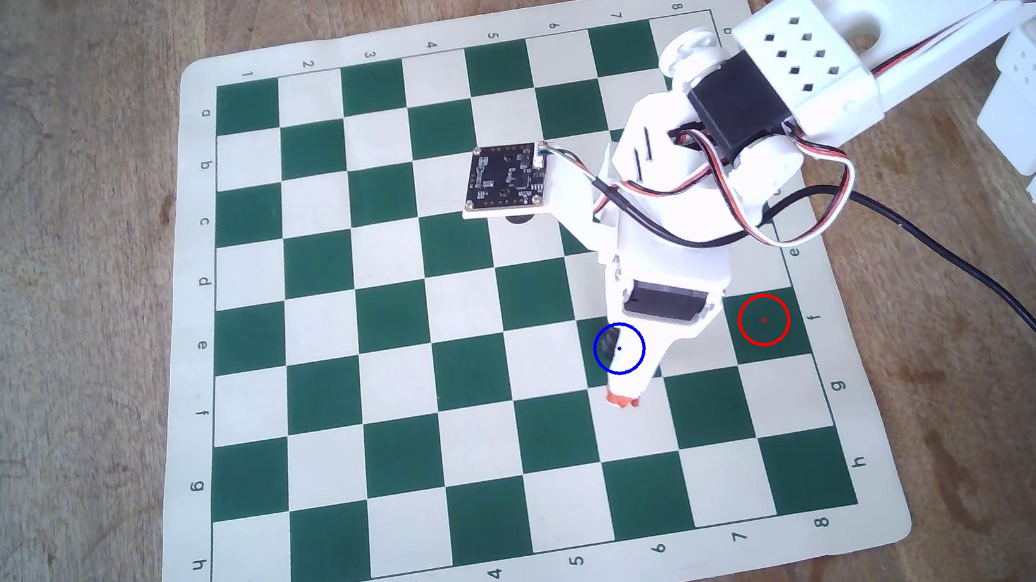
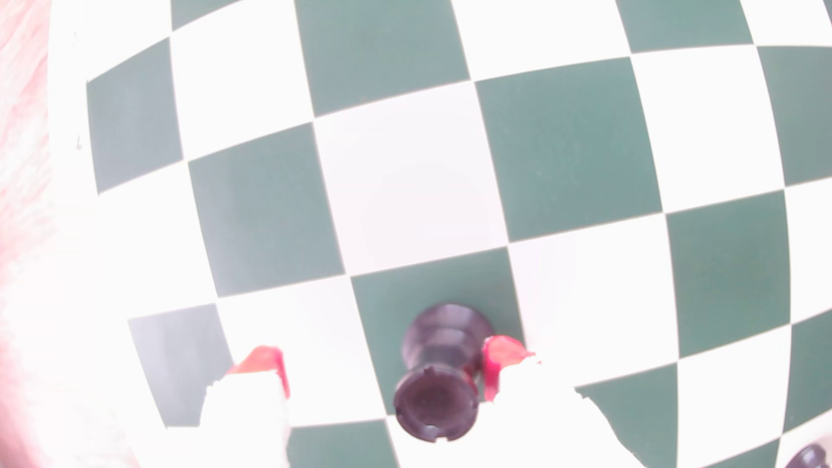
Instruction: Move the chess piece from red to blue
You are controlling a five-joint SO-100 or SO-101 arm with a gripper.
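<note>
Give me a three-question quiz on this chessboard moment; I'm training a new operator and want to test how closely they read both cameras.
1. True or false: in the overhead view the red circle has a piece inside it.
2. In the wrist view, the gripper jaws are: A) clamped on the black rook; B) apart, with the rook beside the right-hand red-tipped finger; C) out of view.
3. What colour is the chessboard square under the blue circle?

Key: 1 false, the red-marked square is bare. 2 B. 3 green; the rook stands there.
</note>
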